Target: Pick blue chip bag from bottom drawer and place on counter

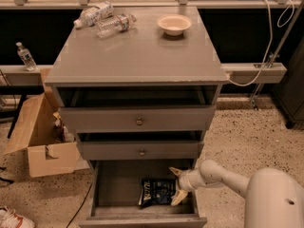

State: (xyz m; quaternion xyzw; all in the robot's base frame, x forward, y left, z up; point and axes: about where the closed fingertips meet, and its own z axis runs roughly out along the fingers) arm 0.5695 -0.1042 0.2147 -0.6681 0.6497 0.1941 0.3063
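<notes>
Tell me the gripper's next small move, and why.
Probably ease the gripper slightly left and down so its jaws straddle the blue chip bag, then close. The gripper sits inside the bottom drawer at the bag's right edge with its jaws open, and the bag lies on the drawer floor, not yet gripped.

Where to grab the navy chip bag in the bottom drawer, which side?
Probably grip the crinkled dark navy snack bag by its right edge, coming from the right: it lies flat in the deep grey drawer, and the open pincer sits beside that edge.
</notes>
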